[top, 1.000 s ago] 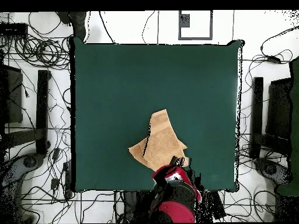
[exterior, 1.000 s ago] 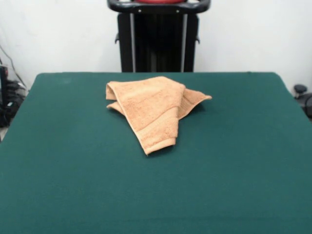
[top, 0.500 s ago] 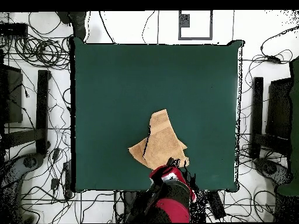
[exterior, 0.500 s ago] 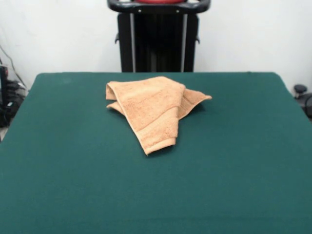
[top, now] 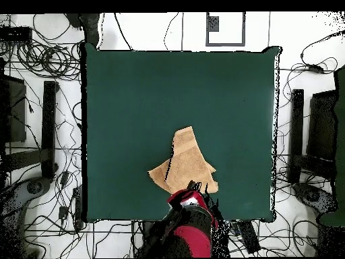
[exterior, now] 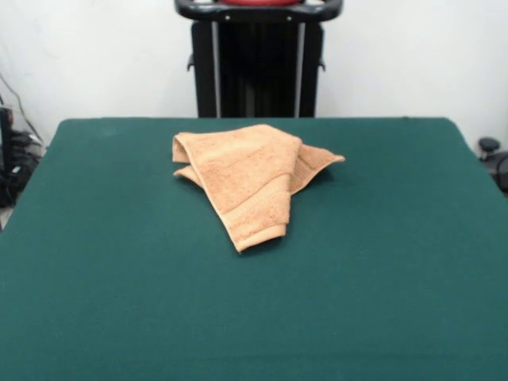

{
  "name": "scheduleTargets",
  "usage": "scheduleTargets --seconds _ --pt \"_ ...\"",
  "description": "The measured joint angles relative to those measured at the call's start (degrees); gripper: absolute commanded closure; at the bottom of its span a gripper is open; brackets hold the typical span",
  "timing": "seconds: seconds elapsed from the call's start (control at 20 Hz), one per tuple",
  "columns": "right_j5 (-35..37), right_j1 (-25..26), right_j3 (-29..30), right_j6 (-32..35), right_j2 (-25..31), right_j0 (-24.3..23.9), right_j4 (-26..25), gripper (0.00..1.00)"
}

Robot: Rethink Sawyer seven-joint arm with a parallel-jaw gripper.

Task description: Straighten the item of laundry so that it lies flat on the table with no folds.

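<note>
The light orange-tan towel (exterior: pixel 246 178) lies crumpled and folded over itself on the dark green table (exterior: pixel 119 286), toward the robot's side. A folded flap points to the front and a corner sticks out to the right. In the overhead view the towel (top: pixel 183 158) lies near the table's (top: pixel 135 101) bottom edge. My red and black arm (top: pixel 191 219) reaches in over that edge. Its gripper end (top: pixel 193 190) hangs over the towel's nearest part and hides it. In the front view only the arm's underside shows at the top edge.
The robot's black pedestal (exterior: pixel 258 71) stands behind the table's far edge. Cables and black stands (top: pixel 47 121) lie on the floor round the table. Wide green cloth lies bare on all sides of the towel.
In the overhead view my arm has shifted a little to the left. The towel has not moved.
</note>
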Motion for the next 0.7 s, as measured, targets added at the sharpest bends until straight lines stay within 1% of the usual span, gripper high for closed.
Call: scheduleTargets --seconds 0.25,0.3,0.35,0.45,0.6,0.7 --pt "-6.78 1.05 4.0 1.09 1.69 -1.77 4.88 0.0" --pt "-10.1 1.53 5.99 1.4 3.27 -3.41 6.87 0.0" --pt "-11.39 1.69 6.77 1.49 4.04 -4.17 7.6 0.0" --pt "-13.27 1.86 7.99 1.56 5.33 -5.44 8.48 0.0" --pt "-17.49 2.1 11.05 1.58 8.99 -8.93 10.2 0.0" --pt "-21.23 2.33 14.03 1.66 13.01 -12.5 10.82 0.0"
